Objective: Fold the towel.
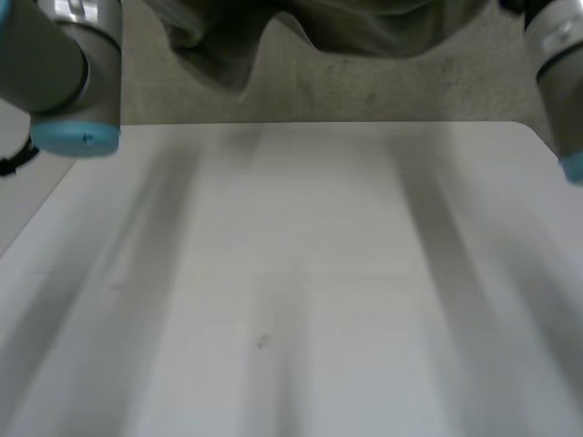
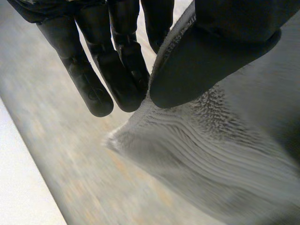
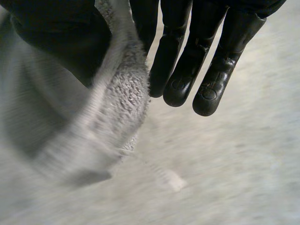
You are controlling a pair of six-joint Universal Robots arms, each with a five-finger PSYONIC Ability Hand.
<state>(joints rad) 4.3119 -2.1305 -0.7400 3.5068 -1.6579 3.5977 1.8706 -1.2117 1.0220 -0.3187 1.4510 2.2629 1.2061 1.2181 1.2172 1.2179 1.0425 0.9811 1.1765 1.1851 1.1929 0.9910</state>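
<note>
Your left hand pinches the towel edge, thumb against fingers; your right hand grips likewise. Both hold it off the desk, probably to spread it flat.

table: white, rounded far corner | floor: grey-beige carpet beyond its far edge

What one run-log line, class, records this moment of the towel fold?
left hand: pinching towel edge | right hand: pinching towel | towel: held up, off table | fold: not yet made
</note>
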